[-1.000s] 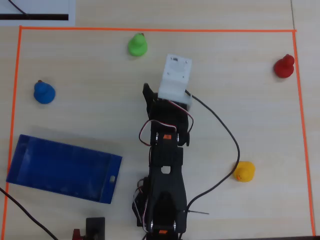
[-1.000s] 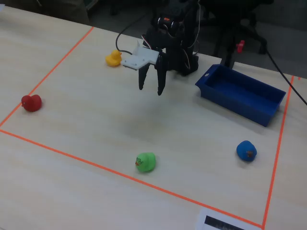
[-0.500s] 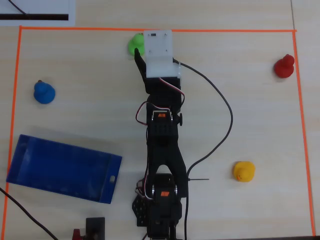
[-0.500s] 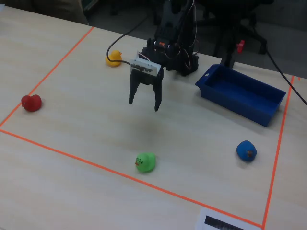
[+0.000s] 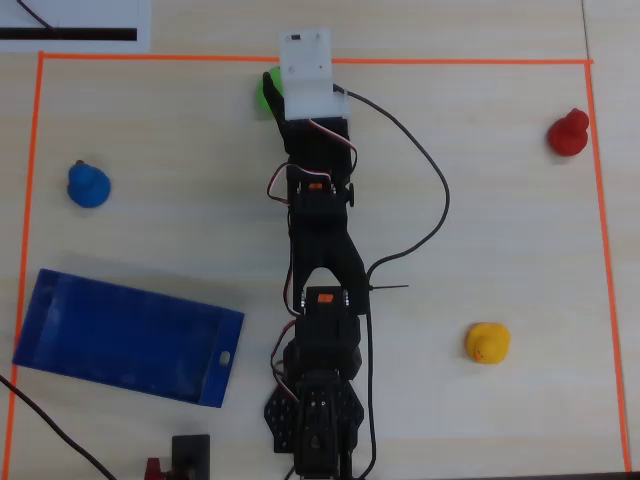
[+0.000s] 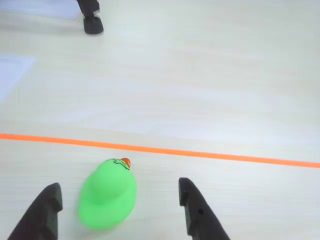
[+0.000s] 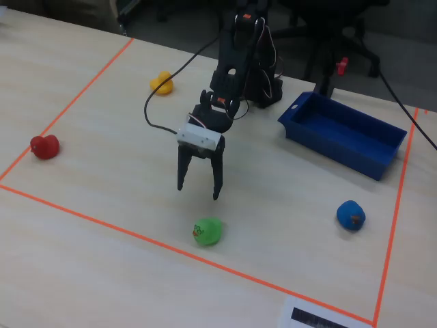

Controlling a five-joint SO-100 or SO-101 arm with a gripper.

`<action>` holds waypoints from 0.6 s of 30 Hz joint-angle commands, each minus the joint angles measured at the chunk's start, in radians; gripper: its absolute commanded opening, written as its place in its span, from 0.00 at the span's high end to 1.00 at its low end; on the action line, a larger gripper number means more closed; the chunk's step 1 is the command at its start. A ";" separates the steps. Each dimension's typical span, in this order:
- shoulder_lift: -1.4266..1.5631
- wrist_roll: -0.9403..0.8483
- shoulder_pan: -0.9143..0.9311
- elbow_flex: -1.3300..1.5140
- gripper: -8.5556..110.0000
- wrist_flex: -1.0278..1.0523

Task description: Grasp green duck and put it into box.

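The green duck (image 7: 207, 231) sits on the table just inside the orange tape line. In the wrist view the green duck (image 6: 108, 193) lies between my two black fingers, nearer the left one, touching neither. My gripper (image 7: 199, 191) is open and hangs above the duck, a little behind it. In the overhead view the arm covers most of the green duck (image 5: 264, 94) and my gripper (image 5: 276, 98) is largely hidden under the white wrist block. The dark-blue box (image 7: 341, 137) stands at the right of the fixed view; it also shows at the lower left of the overhead view (image 5: 125, 335).
A blue duck (image 7: 351, 214), a yellow duck (image 7: 162, 83) and a red duck (image 7: 44, 146) stand apart on the table. Orange tape (image 6: 200, 153) marks the work area's edge just beyond the green duck. The arm's base (image 5: 320, 410) sits at the table's edge.
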 commanded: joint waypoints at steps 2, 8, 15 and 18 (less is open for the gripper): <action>-0.078 0.011 -0.002 -0.100 0.67 -0.055; -0.184 0.028 -0.029 -0.195 0.68 -0.058; -0.270 0.048 -0.055 -0.259 0.68 -0.058; -0.311 0.054 -0.063 -0.279 0.68 -0.058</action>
